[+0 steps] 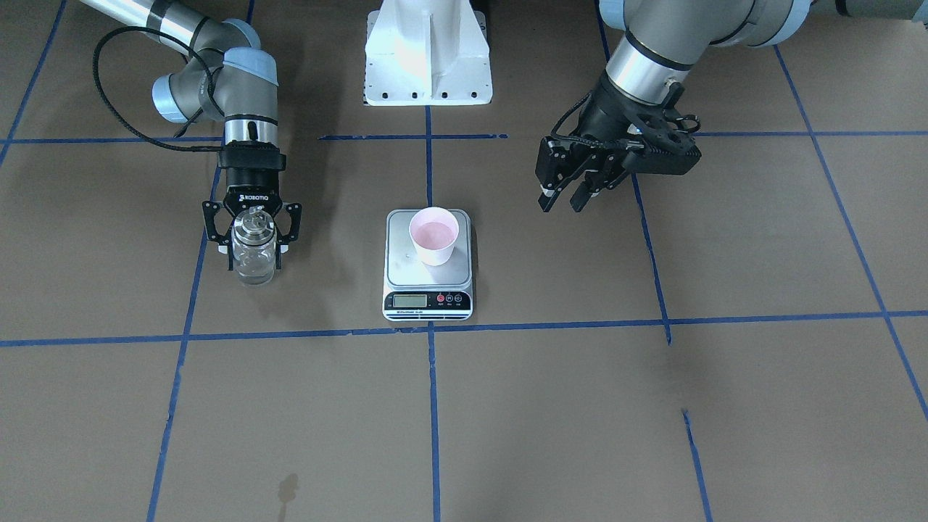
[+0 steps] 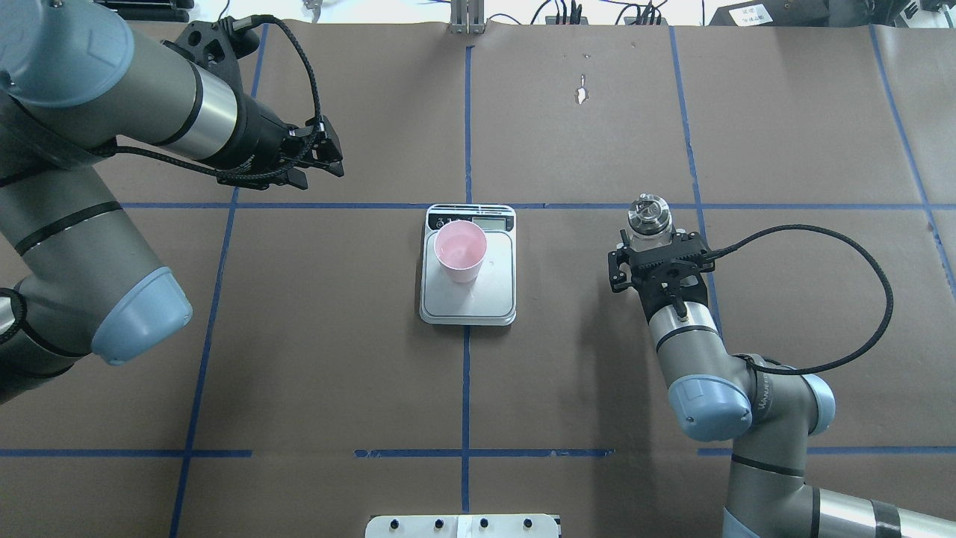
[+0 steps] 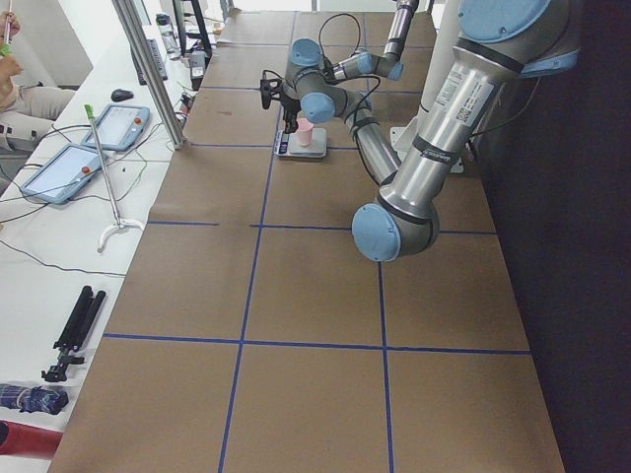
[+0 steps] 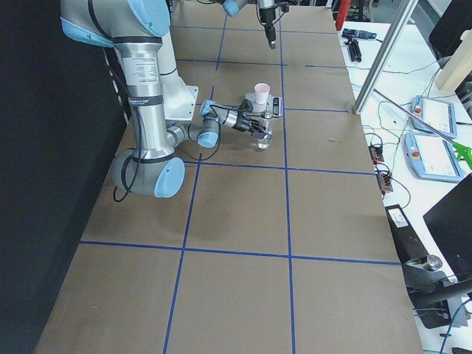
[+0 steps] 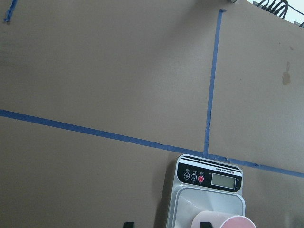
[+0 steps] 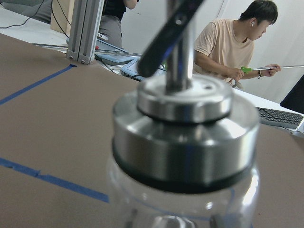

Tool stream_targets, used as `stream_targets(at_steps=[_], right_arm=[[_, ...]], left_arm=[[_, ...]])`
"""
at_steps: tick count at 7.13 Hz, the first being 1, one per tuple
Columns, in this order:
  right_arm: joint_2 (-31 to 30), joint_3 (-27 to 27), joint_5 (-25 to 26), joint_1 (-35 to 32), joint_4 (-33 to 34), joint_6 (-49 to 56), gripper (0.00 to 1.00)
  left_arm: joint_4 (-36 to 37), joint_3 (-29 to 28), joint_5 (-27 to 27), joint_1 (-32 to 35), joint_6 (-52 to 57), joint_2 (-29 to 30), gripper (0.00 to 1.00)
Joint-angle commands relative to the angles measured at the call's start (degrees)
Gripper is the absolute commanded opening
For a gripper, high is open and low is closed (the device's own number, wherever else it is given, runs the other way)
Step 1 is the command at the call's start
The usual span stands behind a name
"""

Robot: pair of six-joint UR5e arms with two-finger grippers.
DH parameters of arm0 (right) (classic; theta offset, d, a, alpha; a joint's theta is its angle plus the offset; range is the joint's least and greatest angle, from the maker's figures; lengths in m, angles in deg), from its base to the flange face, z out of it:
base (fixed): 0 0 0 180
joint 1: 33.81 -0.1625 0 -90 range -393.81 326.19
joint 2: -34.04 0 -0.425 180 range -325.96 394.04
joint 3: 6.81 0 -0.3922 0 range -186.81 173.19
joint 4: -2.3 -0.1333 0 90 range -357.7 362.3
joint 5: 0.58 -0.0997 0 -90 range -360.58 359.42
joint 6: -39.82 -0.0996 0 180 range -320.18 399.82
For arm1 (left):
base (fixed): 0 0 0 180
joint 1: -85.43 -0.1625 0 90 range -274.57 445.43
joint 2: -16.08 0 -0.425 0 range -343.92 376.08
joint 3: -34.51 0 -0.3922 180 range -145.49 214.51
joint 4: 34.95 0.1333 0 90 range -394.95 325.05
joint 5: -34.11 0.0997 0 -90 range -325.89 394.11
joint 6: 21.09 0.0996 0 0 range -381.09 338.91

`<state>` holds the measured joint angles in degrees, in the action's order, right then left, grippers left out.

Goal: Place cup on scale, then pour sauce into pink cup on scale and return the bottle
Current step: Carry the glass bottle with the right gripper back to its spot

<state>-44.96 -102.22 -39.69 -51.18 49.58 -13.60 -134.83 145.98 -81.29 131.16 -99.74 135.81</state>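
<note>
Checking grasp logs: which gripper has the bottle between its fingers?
The right gripper: its fingers flank the clear glass bottle beside the scale. The left gripper hangs open and empty on the scale's other side.

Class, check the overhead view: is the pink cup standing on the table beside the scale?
No, the cup stands upright on the scale, on its steel platform.

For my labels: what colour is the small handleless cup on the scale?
The small tapered cup is pale pink, clearest in the exterior front-facing view.
</note>
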Motion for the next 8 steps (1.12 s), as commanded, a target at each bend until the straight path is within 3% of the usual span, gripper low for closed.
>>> stream_targets(at_steps=[1, 3, 5, 8], right_arm=[[-1.3, -0.3, -2.1, -1.1, -4.7, -1.0, 0.00], [-3.7, -0.3, -2.3, -1.2, -7.1, -5.7, 0.00], [-7.7, 0.1, -2.4, -1.2, -15.2, -7.2, 0.00], [-10.1, 0.7, -1.7, -1.1, -15.6, -14.9, 0.00]], left_arm=[[1.6, 1.2, 0.0, 0.0, 0.0, 0.1, 0.56], [2.1, 1.6, 0.0, 0.0, 0.0, 0.0, 0.56], [2.1, 1.6, 0.0, 0.0, 0.1, 0.0, 0.56], [2.3, 1.7, 0.0, 0.0, 0.1, 0.1, 0.56]])
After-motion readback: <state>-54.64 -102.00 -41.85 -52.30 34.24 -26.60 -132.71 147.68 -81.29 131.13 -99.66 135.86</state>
